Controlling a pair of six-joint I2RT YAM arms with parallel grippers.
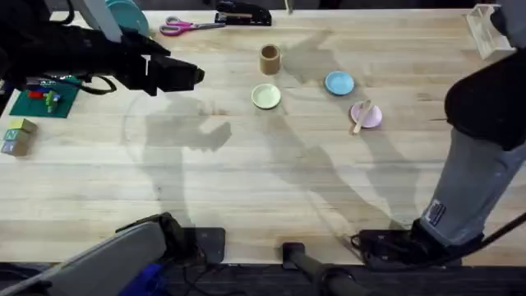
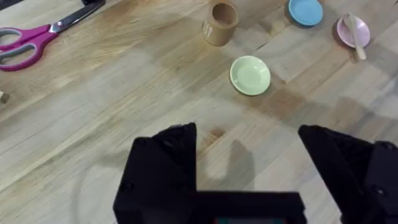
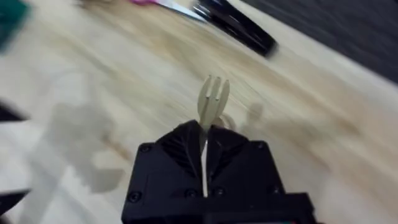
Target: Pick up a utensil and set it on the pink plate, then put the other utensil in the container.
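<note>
Pale wooden table under scissors, stapler, three small plates.

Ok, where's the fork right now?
The fork is clamped in the right tool, prongs sticking out past the fingers, as the right wrist view shows; the spoon already lies on the pink plate.

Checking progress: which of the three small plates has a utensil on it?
The pink plate, holding the wooden spoon; the blue plate and yellow-green plate are bare.
</note>
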